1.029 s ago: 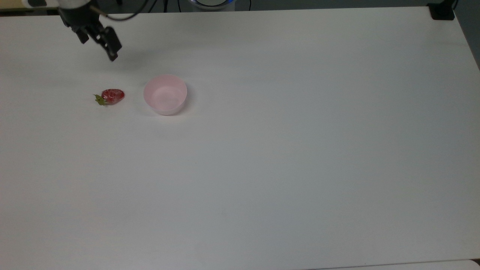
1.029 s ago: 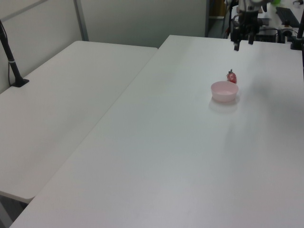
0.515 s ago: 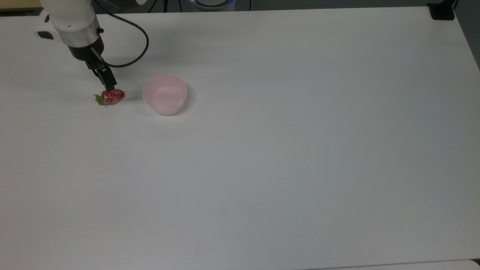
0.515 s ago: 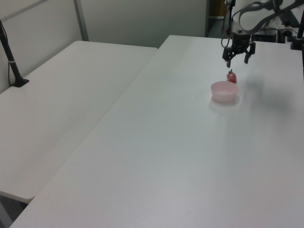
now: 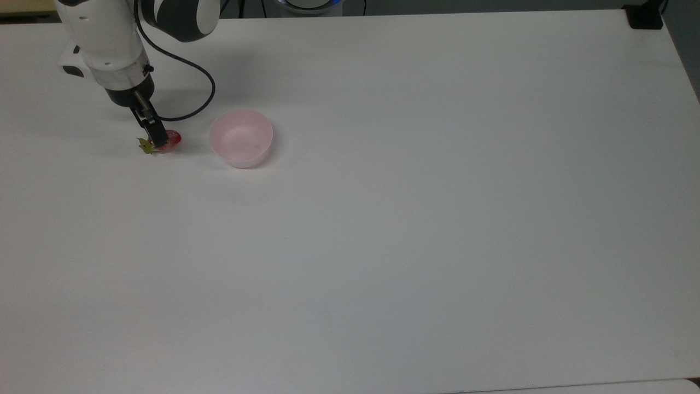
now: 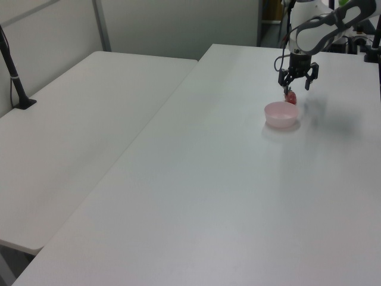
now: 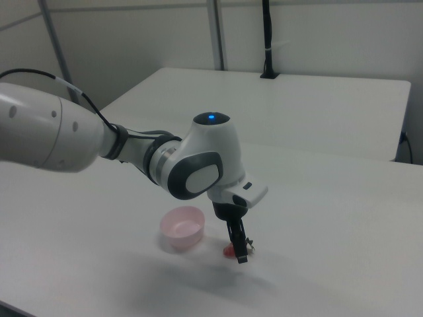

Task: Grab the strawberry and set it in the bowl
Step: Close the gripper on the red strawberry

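The red strawberry [image 5: 173, 139] lies on its side on the white table, its green cap [image 5: 145, 146] toward the top view's left. My gripper [image 5: 157, 138] has come down over it and covers its middle in the top view. In the left view the gripper [image 6: 296, 87] is open, its two fingers spread above the strawberry [image 6: 290, 98]. The right view shows the gripper [image 7: 239, 253] low at the strawberry [image 7: 228, 251]. The pale pink bowl [image 5: 241, 157] stands empty just to the top view's right of it, and appears as the bowl [image 6: 281, 119] and the bowl [image 7: 173, 239].
The arm's black cable [image 5: 203, 101] loops over the table behind the bowl. A black clamp [image 5: 645, 16] sits at the top view's far right corner. A second white table [image 6: 89, 119] with a black post [image 6: 15, 77] adjoins on the left view's left.
The gripper has dropped from high behind the strawberry down onto it, and the arm has swung in over the table. Strawberry and bowl have not moved.
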Controlling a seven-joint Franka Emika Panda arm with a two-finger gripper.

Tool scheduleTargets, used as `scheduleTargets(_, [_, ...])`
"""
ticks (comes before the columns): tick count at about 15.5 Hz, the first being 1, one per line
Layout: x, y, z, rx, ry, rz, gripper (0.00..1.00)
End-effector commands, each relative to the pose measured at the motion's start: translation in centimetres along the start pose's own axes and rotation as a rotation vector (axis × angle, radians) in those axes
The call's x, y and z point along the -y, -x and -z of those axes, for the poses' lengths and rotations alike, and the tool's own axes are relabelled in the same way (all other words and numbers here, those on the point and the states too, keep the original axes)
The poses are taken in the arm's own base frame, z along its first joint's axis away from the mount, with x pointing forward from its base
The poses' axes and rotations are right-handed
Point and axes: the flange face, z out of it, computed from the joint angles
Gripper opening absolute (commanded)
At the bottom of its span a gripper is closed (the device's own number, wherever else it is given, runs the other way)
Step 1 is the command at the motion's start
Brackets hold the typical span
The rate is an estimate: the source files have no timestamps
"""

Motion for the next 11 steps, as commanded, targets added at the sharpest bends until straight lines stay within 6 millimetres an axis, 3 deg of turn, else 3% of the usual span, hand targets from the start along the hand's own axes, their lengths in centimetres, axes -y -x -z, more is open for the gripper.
scheduleTargets(1, [0.84, 0.48, -1.46, -0.013, 0.012, -0.007, 0.78])
scheduleTargets(4, [1.25, 0.43, -1.80, -0.029, 0.007, 0.001, 0.59])
scheduleTargets(9, [1.51, 0.38, -1.83, -0.034, 0.006, 0.011, 0.40])
scheduleTargets(11, [1.51, 0.31, -1.34, -0.038, 0.001, 0.012, 0.37])
